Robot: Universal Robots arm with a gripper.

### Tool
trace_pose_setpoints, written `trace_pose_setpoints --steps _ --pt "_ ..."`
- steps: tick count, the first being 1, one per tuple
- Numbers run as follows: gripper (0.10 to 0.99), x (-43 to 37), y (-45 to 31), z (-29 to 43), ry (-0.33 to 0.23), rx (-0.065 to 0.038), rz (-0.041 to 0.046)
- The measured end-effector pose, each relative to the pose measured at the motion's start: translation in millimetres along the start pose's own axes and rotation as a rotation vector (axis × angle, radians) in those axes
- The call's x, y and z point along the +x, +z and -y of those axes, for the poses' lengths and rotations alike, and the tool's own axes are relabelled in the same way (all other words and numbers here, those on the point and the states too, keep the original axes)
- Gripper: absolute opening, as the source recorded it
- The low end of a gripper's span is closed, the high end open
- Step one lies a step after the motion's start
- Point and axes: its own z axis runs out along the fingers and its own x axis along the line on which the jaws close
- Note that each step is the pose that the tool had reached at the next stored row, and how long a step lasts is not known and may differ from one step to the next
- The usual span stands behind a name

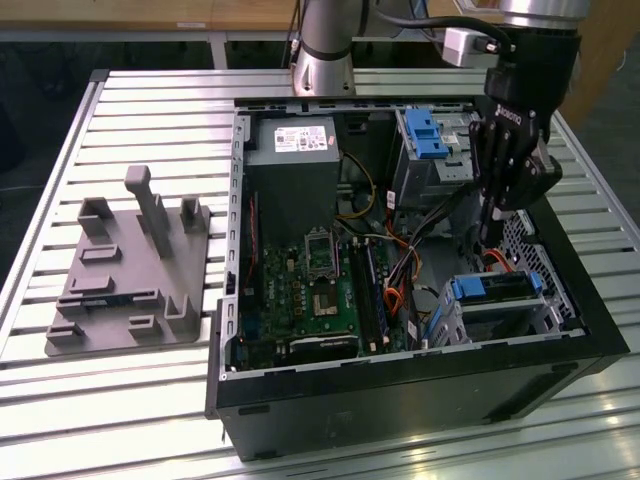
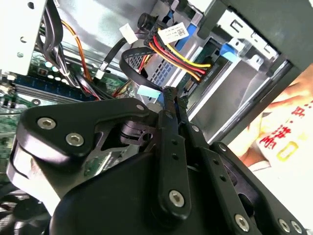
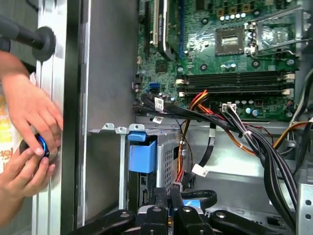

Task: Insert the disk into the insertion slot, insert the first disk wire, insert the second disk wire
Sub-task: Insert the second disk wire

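- Gripper (image 1: 487, 232), right of centre in the exterior view, is lowered into the open computer case (image 1: 400, 395); its fingers are nearly closed, with something thin, most likely a cable, between them.
- Disk (image 1: 497, 288), blue-framed, is seated in the insertion slot (image 1: 548, 310) at lower right, just below the gripper.
- Cable bundles (image 3: 254, 142) are strung between the motherboard (image 1: 315, 290) and the slot.
- Grey fixture (image 1: 135, 270) is placed at left, well apart.
- Hands (image 3: 27, 142) are seen outside the case wall in the first wrist view.

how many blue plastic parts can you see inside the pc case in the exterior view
2. One blue latch sits on the tall grey bay at the far end. The disk's blue carrier lies in the low cage at the near end, below the gripper. Cables may hide others.
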Motion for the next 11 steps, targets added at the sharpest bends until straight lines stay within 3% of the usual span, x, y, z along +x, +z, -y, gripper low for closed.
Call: trace_pose_setpoints --steps 2,4,11 --pt "0.145 0.1 0.1 -0.1 0.014 -0.006 0.0058" --pt "0.145 2.2 1.0 0.0 0.013 -0.006 0.026" --pt "0.145 10.2 4.1 0.2 0.014 -0.007 0.0603"
